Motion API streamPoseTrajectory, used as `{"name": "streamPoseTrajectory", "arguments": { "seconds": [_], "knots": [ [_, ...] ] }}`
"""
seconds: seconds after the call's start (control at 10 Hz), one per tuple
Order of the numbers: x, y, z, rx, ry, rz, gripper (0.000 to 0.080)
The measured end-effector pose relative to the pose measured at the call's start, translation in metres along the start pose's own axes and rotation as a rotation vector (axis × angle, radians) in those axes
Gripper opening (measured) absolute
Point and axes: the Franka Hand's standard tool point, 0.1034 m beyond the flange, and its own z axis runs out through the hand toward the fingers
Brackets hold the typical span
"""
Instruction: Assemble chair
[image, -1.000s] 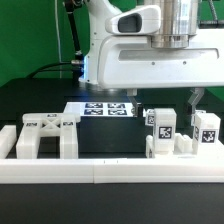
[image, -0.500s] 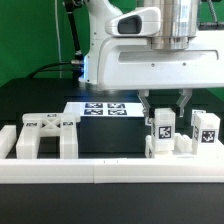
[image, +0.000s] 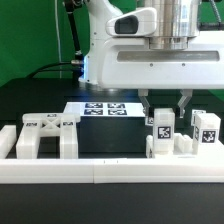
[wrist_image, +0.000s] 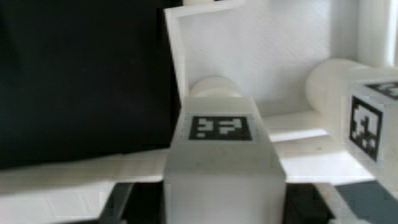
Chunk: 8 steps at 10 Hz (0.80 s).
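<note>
I'm clamping my gripper (image: 162, 112) on the upright post (image: 161, 128) directly below, long axis vertical, seat (image: 178, 150) underneath.

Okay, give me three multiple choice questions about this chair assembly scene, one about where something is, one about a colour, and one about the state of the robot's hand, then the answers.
1. Where does the legged frame stand in the exterior view?
A. On the left, by the border rail
B. On the marker board
C. Under the hand

2. What colour is the table top?
A. Green
B. Black
C. Red

3. What is the hand doing?
A. Wide open above the parts
B. Shut on the tagged post
C. Out of view

Answers:
1. A, the frame stands at the exterior view's left, just behind the rail.
2. B, the surface under the white parts is black.
3. B, its fingers flank the post's top on both sides.
</note>
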Motion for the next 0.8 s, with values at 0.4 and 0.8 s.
{"name": "streamPoseTrajectory", "arguments": {
  "seconds": [0.4,0.8],
  "knots": [
    [-0.0014,-0.0052,0.0012,0.004,0.008,0.459,0.0290],
    [-0.0028,-0.0090,0.0016,0.009,0.005,0.798,0.0290]
  ]
}}
